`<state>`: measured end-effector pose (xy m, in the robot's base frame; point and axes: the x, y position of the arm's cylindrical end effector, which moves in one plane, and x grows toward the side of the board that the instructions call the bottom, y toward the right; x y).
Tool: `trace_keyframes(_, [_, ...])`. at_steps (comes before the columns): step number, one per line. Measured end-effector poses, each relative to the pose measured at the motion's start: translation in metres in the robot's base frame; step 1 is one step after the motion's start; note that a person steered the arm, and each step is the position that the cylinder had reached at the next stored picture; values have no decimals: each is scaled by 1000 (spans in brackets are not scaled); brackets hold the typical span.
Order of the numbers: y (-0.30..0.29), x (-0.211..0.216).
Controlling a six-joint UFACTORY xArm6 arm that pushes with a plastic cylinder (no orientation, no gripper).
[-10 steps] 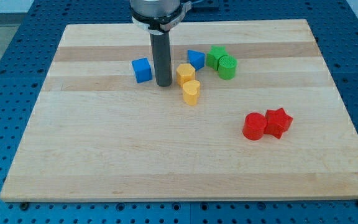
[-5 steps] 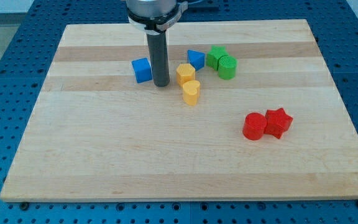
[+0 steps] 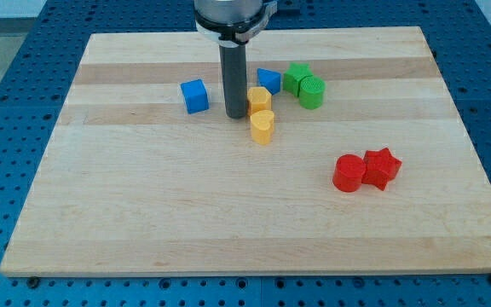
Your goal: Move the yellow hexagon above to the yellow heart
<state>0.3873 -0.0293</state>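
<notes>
The yellow hexagon (image 3: 259, 99) sits on the wooden board (image 3: 143, 196), just above the yellow heart (image 3: 262, 127) and touching it. My tip (image 3: 235, 114) is down on the board right at the hexagon's left side, touching or nearly touching it, and up-left of the heart. The dark rod rises from it to the view's top.
A blue cube (image 3: 194, 95) lies left of the tip. A blue triangular block (image 3: 269, 80) sits above-right of the hexagon, with two green blocks (image 3: 303, 84) further right. A red cylinder (image 3: 348, 173) and red star (image 3: 381, 167) lie at lower right.
My tip moved left toward the blue cube, then right to the hexagon's left side. The hexagon has shifted slightly right. The other blocks have not moved.
</notes>
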Motion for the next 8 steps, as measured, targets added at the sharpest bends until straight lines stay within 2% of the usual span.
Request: trace_keyframes(8, [11, -3])
